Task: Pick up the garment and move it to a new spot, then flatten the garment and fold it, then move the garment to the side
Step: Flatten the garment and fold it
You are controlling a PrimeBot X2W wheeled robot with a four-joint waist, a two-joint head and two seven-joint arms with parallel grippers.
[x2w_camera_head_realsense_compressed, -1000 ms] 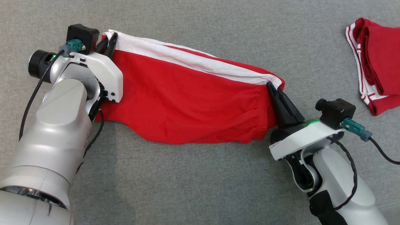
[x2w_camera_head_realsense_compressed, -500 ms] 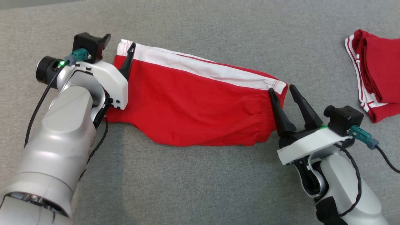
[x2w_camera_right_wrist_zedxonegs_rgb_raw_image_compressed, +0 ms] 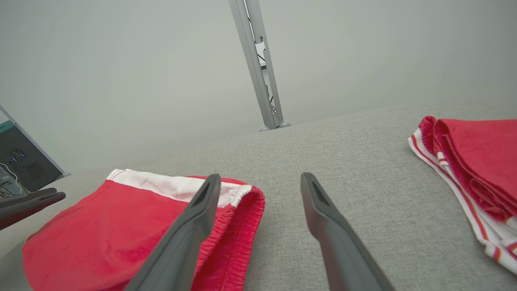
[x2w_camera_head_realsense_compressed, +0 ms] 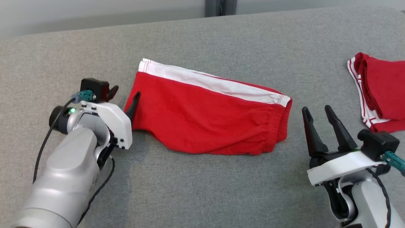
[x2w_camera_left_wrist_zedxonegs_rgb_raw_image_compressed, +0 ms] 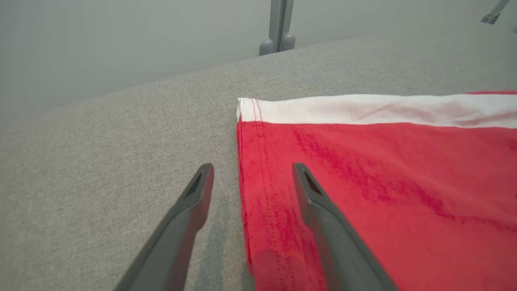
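Note:
The garment (x2w_camera_head_realsense_compressed: 205, 120) is a pair of red shorts with a white side band, lying folded lengthwise and flat on the grey surface. My left gripper (x2w_camera_head_realsense_compressed: 126, 91) is open at its left end, one finger over the hem and the other over bare grey surface; the left wrist view shows the hem edge (x2w_camera_left_wrist_zedxonegs_rgb_raw_image_compressed: 246, 169) between the fingers of that gripper (x2w_camera_left_wrist_zedxonegs_rgb_raw_image_compressed: 252, 167), untouched. My right gripper (x2w_camera_head_realsense_compressed: 316, 108) is open just right of the elastic waistband, apart from it. In the right wrist view the waistband end (x2w_camera_right_wrist_zedxonegs_rgb_raw_image_compressed: 246, 202) lies beside the left finger of the gripper (x2w_camera_right_wrist_zedxonegs_rgb_raw_image_compressed: 260, 177).
A second red garment with white stripes (x2w_camera_head_realsense_compressed: 383, 91) lies folded at the right edge, also seen as a red pile (x2w_camera_right_wrist_zedxonegs_rgb_raw_image_compressed: 472, 161) in the right wrist view. The grey padded surface (x2w_camera_head_realsense_compressed: 202, 190) extends to a far edge with a metal post (x2w_camera_head_realsense_compressed: 221, 7) behind it.
Both grippers opened, let go of the garment's far corners and drew back toward me. The garment now lies flat. The head camera tilted up, so the whole picture shifted down.

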